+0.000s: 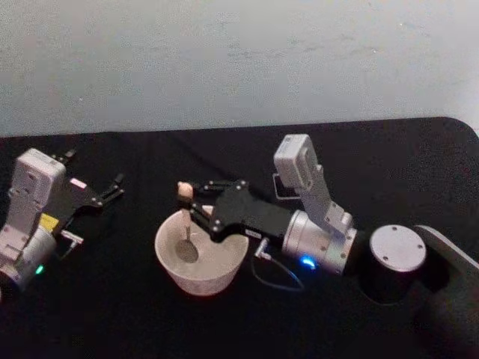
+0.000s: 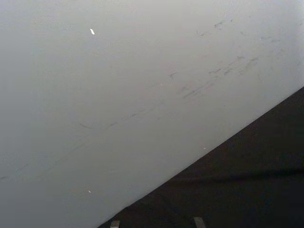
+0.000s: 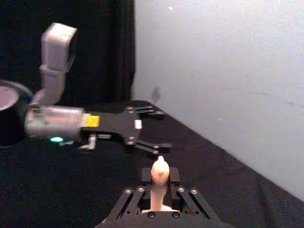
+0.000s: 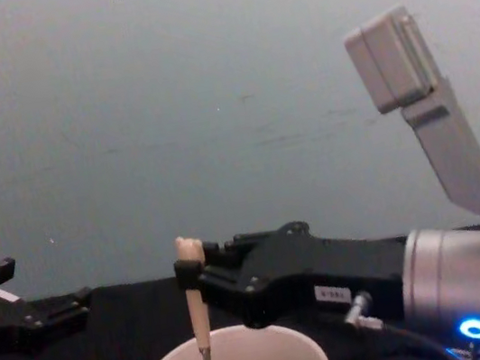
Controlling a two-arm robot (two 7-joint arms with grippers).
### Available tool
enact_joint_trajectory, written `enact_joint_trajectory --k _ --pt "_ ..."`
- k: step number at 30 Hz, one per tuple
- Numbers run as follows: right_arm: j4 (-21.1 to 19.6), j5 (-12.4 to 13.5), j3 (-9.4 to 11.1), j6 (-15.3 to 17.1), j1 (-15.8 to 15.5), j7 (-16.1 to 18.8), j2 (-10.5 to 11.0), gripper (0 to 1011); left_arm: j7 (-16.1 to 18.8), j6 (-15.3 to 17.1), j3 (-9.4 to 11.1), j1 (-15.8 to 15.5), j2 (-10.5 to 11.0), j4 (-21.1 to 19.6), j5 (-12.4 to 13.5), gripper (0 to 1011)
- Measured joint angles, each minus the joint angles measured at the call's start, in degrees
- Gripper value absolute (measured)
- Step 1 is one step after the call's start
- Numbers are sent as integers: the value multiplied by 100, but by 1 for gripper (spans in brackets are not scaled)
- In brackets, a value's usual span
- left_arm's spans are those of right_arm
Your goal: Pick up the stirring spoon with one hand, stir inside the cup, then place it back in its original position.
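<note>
Right gripper [image 1: 191, 208] is reaching in from the right over the black table [image 1: 352, 161], jaws clamping narrow on the stirring spoon [image 1: 185, 221] at the upper part of its beige handle. Spoon is standing close to upright, bear-head top [image 4: 187, 247] poking out just above the fingers, thin neck running down past the rim into the cup [image 1: 224, 271]. Metal bowl of the spoon is sitting low inside the cup, near the bottom, on the side closer to the robot's left. Can't tell if it's actually touching the cup floor.

Cup is resting on the table roughly centre, white and wide, right under the right gripper's fingertips. In chest view the cup rim [image 4: 275, 343] is showing at the bottom with the spoon shaft [image 4: 195, 319] dropping straight in, gripper [image 4: 192, 279] pinching it from the right.

Right wrist view is looking along its own fingers with the handle top [image 3: 159, 172] sticking up between them.

Left gripper [image 1: 96, 169] is hanging over the table at the left, well apart from the cup, fingers spread wide, holding nothing; it's also showing across the table in right wrist view [image 3: 159, 129]. Pale wall [image 1: 239, 60] is running behind the table
</note>
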Motion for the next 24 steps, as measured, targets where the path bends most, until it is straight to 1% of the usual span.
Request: enact_joint_trajectory --k 2,7,11,12,17,18,19,20,24 --pt "140 -49 41 -11 59 -75 -93 216 0 0 0 0 0 0 0 1001" --pt "352 -133 149 -41 148 -194 -207 216 0 0 0 0 0 0 0 1001" --pt "374 -163 252 -40 161 -225 -194 216 0 0 0 0 0 0 0 1001" --pt "358 -166 271 -38 153 -225 -175 216 0 0 0 0 0 0 0 1001" --pt "102 -159 399 13 3 -142 50 216 0 0 0 0 0 0 0 1001" --pt "-3 -135 433 36 -68 -100 138 216 0 0 0 0 0 0 0 1001" --pt "-3 -135 433 36 -68 -100 138 216 0 0 0 0 0 0 0 1001" --pt "-123 -96 466 69 -144 -58 226 216 0 0 0 0 0 0 0 1001" --pt "-436 37 533 163 -354 40 432 216 0 0 0 0 0 0 0 1001"
